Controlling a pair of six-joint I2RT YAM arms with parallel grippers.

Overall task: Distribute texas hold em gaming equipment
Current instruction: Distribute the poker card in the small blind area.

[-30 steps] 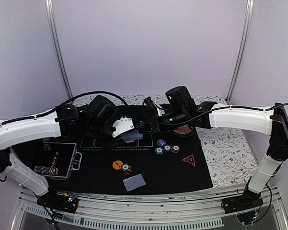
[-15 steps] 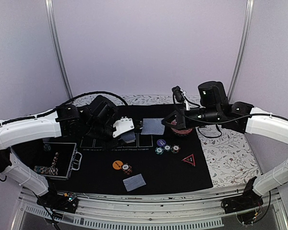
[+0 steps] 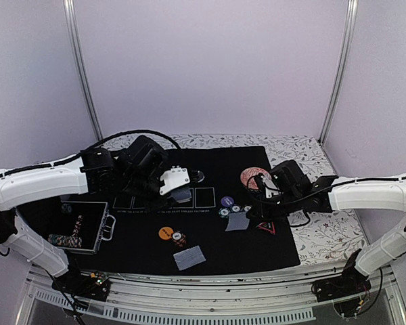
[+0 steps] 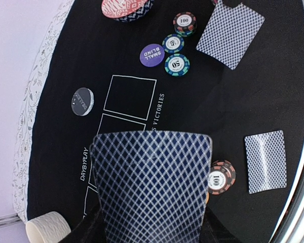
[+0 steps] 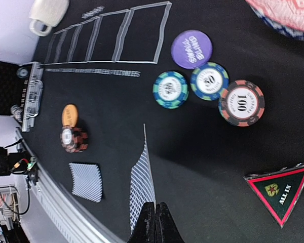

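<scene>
Top external: we judge the deal partly done. The near spot on the black mat [image 3: 216,247] has one face-down card [image 3: 189,257], with an orange disc [image 3: 165,233] and a chip stack [image 3: 179,238] just beside each other. The right spot has a purple disc [image 3: 227,201], three chips [image 3: 236,209] and a triangle marker [image 3: 266,225].

The right end effector [image 5: 155,210] is clamped on a single card [image 5: 142,185], low over the mat beside those chips; we cannot tell whether it touches. The left end effector [image 3: 178,186] grips the deck of cards [image 4: 152,187] above the printed boxes [image 4: 130,97].

Left to do, we judge: set this card down, deal second cards, fill the boxes. More chips sit in the case [image 3: 88,227] at left.
</scene>
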